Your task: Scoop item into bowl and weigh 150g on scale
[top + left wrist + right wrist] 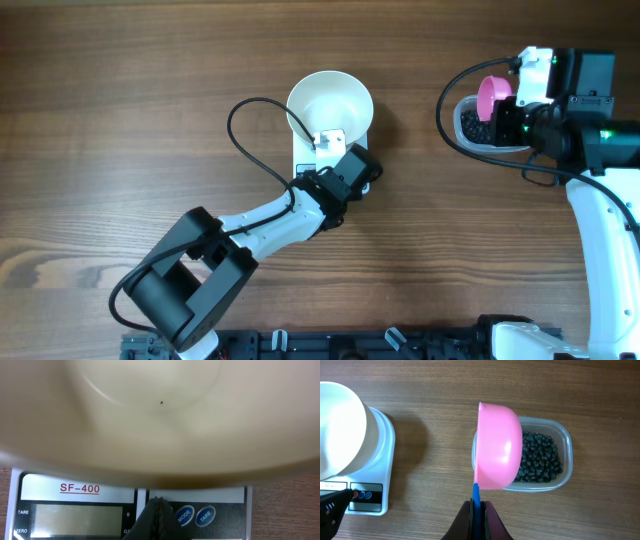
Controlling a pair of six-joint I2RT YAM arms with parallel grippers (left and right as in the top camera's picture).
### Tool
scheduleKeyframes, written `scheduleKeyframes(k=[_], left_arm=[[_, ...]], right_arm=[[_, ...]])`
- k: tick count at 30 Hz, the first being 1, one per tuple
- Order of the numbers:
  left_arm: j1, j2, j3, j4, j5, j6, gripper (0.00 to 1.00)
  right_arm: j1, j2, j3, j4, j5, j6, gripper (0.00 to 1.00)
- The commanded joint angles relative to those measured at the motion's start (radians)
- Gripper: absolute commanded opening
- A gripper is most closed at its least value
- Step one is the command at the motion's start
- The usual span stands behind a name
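Note:
The white bowl (330, 105) stands on the white scale (303, 165) and fills the top of the left wrist view (150, 420), holding only a dark speck. My left gripper (159, 502) is shut, its tips resting on the scale's front panel (220, 505) just left of the MODE button; the display (75, 520) is blank. My right gripper (477, 506) is shut on the blue handle of the pink scoop (497, 447). The scoop hangs tilted on its side over the left part of the clear tub (563, 440) of black beans (540, 457).
The tub (468, 140) sits at the right of the wooden table, about a hand's width right of the scale (380, 460) and the bowl (340, 430). Black cables loop beside both arms. Bare wood lies between scale and tub.

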Motion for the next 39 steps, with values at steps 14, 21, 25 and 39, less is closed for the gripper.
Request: scheduleKeyframes(k=[14, 21, 25, 39], left_arm=[[0.003, 0.06, -0.009, 0.004, 0.042, 0.006, 0.04], [0.003, 0.078, -0.009, 0.014, 0.066, 0.047, 0.04], [0.003, 0.074, -0.009, -0.004, 0.066, 0.048, 0.04], [0.008, -0.383, -0.006, -0.225, 0.102, 0.1, 0.05]], right_arm=[[-0.001, -0.013, 0.016, 0.006, -0.017, 0.015, 0.04], [-0.001, -0.013, 0.016, 0.006, -0.018, 0.016, 0.04], [-0.001, -0.013, 0.016, 0.006, -0.017, 0.016, 0.04], [-0.001, -0.013, 0.016, 0.005, -0.021, 0.016, 0.04]])
